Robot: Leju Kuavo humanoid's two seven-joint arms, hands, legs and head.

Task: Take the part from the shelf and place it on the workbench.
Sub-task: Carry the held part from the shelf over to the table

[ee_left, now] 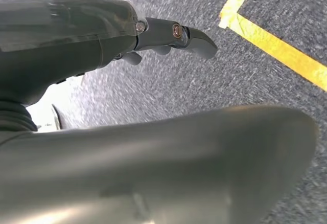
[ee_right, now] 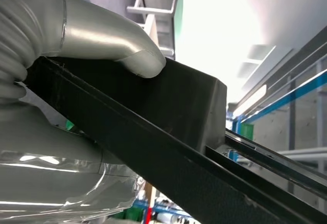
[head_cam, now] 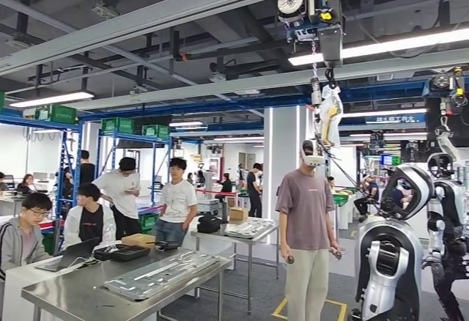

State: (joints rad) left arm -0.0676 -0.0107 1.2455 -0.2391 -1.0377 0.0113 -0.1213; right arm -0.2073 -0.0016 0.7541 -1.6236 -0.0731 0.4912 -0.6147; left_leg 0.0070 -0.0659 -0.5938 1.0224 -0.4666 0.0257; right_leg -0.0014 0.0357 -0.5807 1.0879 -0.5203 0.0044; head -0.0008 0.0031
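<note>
Steel workbench [head_cam: 89,290] standing nearest, at the lower left. Flat grey metal panel [head_cam: 160,273] lying along its top, with a black tray [head_cam: 122,252] and an open laptop [head_cam: 69,255] sitting behind it toward the left. Second steel table [head_cam: 243,234] standing farther back and to the right, carrying a cardboard box [head_cam: 239,213]. Person in a headset [head_cam: 305,226] standing right of that table. White humanoid robot [head_cam: 390,251] standing at the far right. Blue shelving racks [head_cam: 69,152] lining the back left.

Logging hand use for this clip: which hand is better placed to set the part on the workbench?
Right. The right hand already grips the black part; the left hand hangs over the floor, holding nothing.
</note>
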